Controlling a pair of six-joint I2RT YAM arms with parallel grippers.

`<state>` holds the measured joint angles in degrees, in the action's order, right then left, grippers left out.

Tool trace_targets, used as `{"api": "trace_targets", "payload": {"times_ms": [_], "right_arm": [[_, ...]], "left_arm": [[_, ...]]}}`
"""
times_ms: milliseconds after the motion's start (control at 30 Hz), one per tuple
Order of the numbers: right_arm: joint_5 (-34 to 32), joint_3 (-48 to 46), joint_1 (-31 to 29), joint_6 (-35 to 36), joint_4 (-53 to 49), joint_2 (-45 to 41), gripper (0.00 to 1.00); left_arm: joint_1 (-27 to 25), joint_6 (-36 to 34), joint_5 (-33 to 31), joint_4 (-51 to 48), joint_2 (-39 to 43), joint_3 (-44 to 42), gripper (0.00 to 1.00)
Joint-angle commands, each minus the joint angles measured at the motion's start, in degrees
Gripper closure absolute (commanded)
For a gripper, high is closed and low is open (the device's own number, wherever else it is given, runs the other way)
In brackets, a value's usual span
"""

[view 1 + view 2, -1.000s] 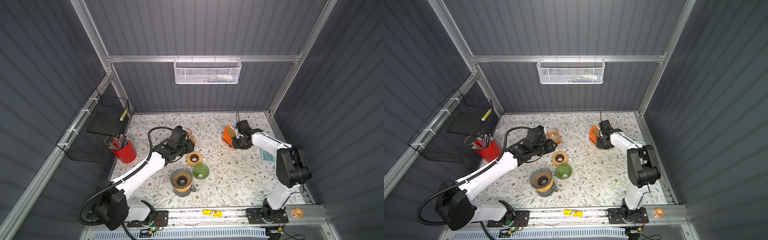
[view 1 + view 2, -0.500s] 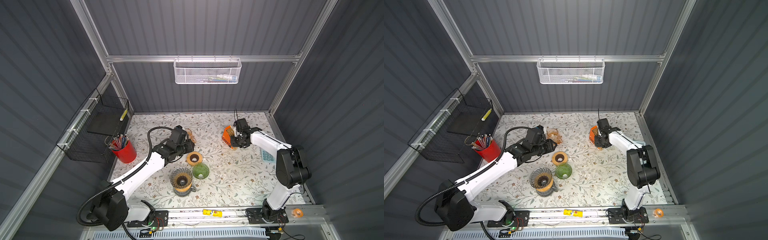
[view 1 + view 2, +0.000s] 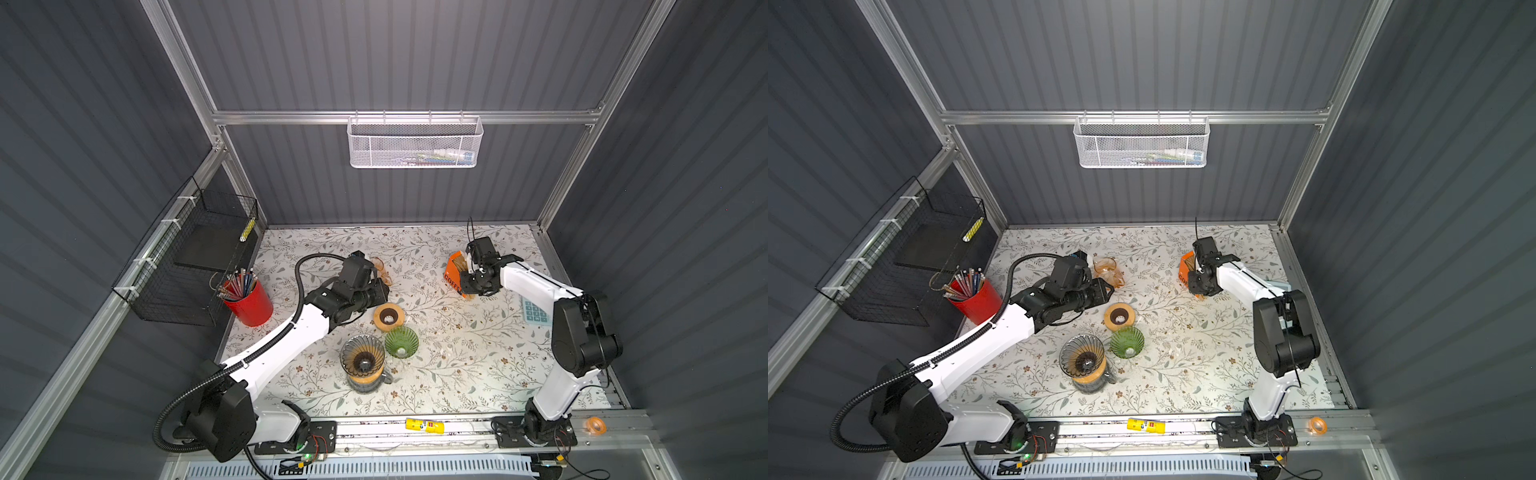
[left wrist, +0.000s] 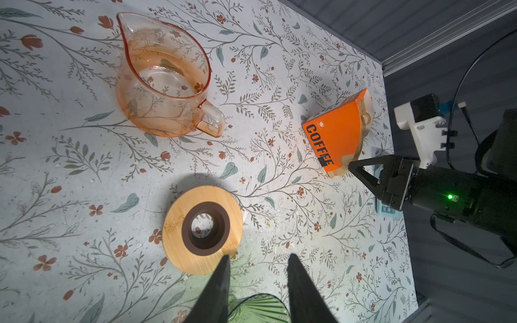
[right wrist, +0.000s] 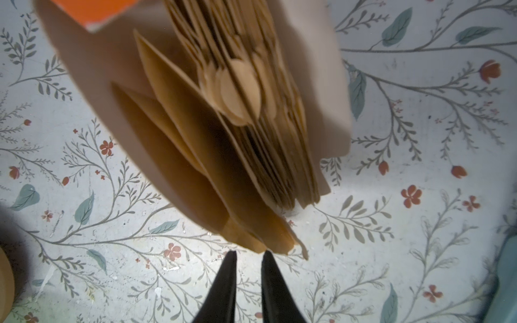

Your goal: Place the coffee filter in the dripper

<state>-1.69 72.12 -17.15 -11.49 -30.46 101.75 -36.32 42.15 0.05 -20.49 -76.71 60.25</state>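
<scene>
Right wrist view: right gripper crept a bit toward filter stack, upper middle of frame. Jaws: narrow gap, nothing pinched. Left gripper stayed, jaws apart, empty. You still must grab a filter. Glass dripper waits, lower middle in a top view.

The table cover is off-white, printed with grey branches, teal leaves and small red flowers. The box is orange, lettered "COFFEE" in black, and the coffee filters in it are tan. The glass pitcher is a clear peach tint. The bamboo ring is pale honey with a dark brown collar. One ribbed dripper is green, the other ribbed dripper smoky grey. The pencil cup is red, the mesh basket white, and the calculator pale teal.
</scene>
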Motion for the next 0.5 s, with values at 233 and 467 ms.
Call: {"api": "trace_targets", "payload": {"times_ms": [233, 467], "right_arm": [[-0.3, 0.0, -0.9, -0.2, -1.2, -0.2, 0.8], [-0.7, 0.8, -0.9, 0.1, -0.8, 1.5, 0.81]], "left_arm": [[0.0, -0.3, 0.3, 0.0, 1.3, -0.6, 0.65], [0.0, -0.3, 0.2, -0.2, 1.7, -0.6, 0.64]]}}
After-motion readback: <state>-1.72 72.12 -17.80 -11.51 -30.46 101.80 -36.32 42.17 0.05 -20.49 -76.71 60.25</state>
